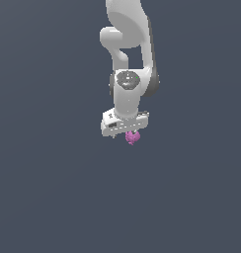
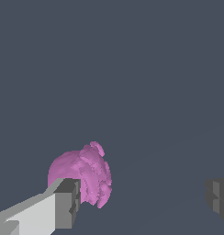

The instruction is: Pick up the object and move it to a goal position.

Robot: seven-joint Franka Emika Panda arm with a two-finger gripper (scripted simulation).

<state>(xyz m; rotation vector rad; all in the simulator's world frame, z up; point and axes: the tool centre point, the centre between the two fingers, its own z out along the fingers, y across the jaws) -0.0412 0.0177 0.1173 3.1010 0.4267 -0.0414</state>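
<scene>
The object (image 1: 132,138) is a small pink-magenta lumpy blob, just under the white gripper (image 1: 126,132) at the middle of the exterior view. In the wrist view the object (image 2: 86,176) sits partly beneath the tip of one grey-tipped finger (image 2: 63,206). The other finger (image 2: 218,196) stands far from it, with a wide gap between. The gripper (image 2: 141,199) is open and does not clamp the object. I cannot tell whether the near finger touches it.
The white arm (image 1: 127,49) comes down from the top of the exterior view. Around it is only a plain dark grey-blue surface (image 1: 53,188).
</scene>
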